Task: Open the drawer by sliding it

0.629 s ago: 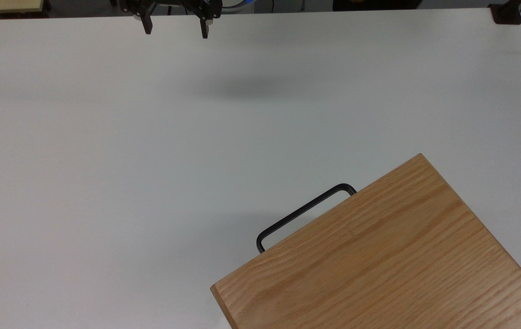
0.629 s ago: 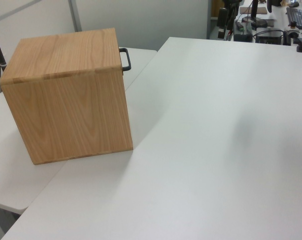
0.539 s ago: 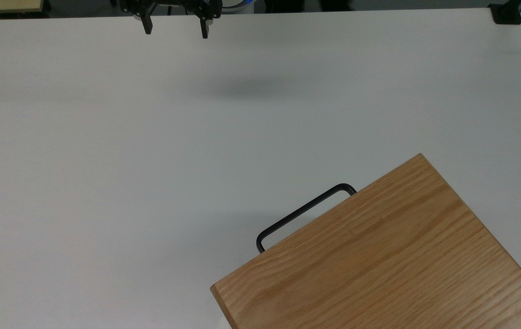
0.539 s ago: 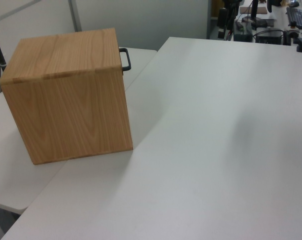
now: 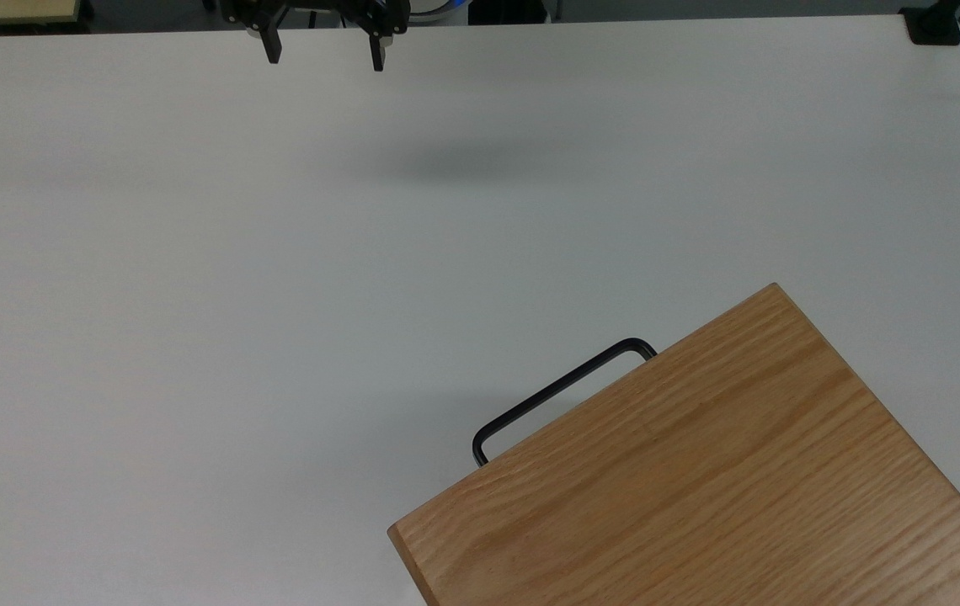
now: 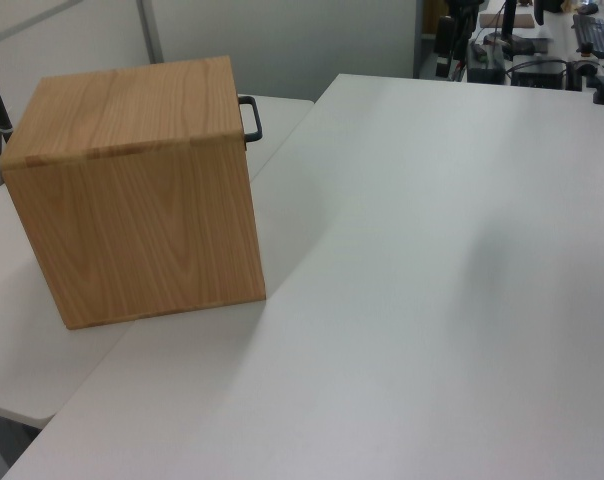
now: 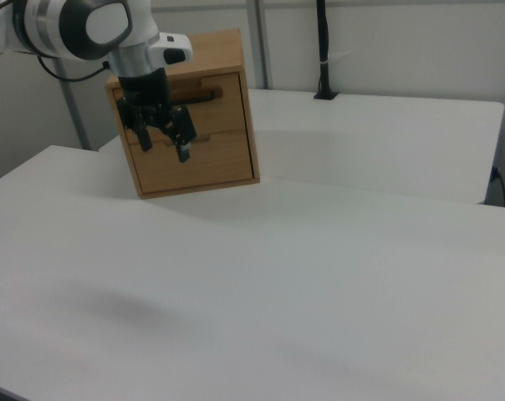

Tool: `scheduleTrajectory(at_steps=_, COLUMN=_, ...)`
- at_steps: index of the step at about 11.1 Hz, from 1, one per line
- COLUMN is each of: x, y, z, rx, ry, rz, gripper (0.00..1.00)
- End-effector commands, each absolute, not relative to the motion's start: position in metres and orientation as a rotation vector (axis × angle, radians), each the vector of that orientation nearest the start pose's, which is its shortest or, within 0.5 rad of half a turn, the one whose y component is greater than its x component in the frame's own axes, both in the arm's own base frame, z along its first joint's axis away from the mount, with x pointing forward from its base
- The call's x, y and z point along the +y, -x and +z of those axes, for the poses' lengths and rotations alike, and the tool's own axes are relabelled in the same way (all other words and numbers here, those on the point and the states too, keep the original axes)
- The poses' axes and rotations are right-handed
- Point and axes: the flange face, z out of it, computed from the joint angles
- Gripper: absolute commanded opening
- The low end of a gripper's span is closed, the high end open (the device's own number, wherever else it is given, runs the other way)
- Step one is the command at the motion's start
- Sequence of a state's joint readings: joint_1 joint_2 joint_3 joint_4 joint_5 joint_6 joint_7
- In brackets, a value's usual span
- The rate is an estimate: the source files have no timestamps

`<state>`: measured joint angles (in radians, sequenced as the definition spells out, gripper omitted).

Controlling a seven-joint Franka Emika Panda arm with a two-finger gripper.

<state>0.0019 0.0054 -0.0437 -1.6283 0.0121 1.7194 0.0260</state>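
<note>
The oak cabinet [image 5: 699,471] sits at the lower right of the top view, turned at an angle on the white table [image 5: 278,295]. From above, its flat top slab covers everything but the black bar handle [image 5: 560,391], which pokes out from the cabinet's front edge toward the middle of the table. In the right view the front face is on show: the drawer [image 7: 206,100] sits in the upper part of the cabinet [image 7: 223,159], its panel flush with the frame, pushed fully in, so whatever it holds is hidden. In the left view the cabinet [image 6: 142,190] reads as a plain wooden box at the left view's left, the handle [image 6: 250,118] peeking round its far corner.

Now the gripper [image 5: 324,52]: it hangs at the top edge of the top view, above the far side of the table, its two black fingers [image 5: 273,49] spread wide with clear air between them and nothing held. Its soft shadow [image 5: 463,164] lies on the table surface below it. In the right view the gripper [image 7: 162,142] appears in front of the cabinet face, fingers pointing down, but the top view shows it well apart from the handle.

Between claw and handle lies a broad stretch of bare white table. In the left view the cabinet stands near the seam where two table tops meet.
</note>
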Motion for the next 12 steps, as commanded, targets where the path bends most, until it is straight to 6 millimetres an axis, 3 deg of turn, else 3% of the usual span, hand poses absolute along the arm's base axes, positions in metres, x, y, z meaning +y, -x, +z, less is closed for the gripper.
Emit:
scheduleTrajectory(at_steps=1, x=-0.0193, y=-0.5657, z=0.6095, rx=0.074, ry=3.140, rz=-0.140, gripper=1.00)
scheduleTrajectory(at_steps=12, x=-0.0183, y=-0.5648, z=0.6111, rx=0.097, ry=3.128, rz=-0.142, gripper=1.00)
